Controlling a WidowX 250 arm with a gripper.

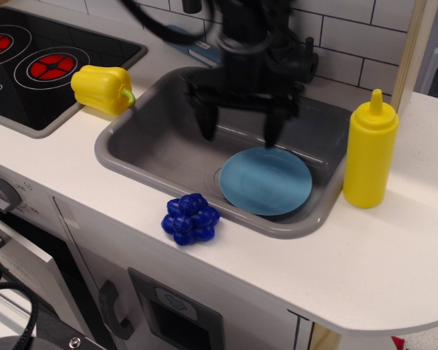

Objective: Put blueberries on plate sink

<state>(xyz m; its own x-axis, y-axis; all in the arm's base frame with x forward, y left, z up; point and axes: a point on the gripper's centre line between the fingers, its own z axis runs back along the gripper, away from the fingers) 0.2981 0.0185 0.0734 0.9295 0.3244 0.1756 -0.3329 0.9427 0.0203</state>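
Grey plastic, rounded at the corners and raised at the rim, the rectangular toy sink [142, 142] sits in the white countertop [365, 255] in front of you, and the round flat light-blue plastic plate [266, 181] lies inside it, toward the front right of the basin. Your black gripper [239, 133] hangs over the sink behind the plate, its two fingers spread wide apart with nothing between them; it is motion-blurred, so you probably cannot judge the fingertips' exact height above the basin floor. The small glossy dark-blue plastic cluster of blueberries [190, 219] rests on the countertop just outside the sink's front rim, near the plate's left edge but separated from it by the rim, and well apart from the gripper. At the sink's left rear corner you have a yellow plastic bell pepper [102, 88] lying beside the black stovetop with red rings [40, 58]. To the right of the sink a yellow squeeze bottle [370, 152] stands upright on the counter, just beside the rim.
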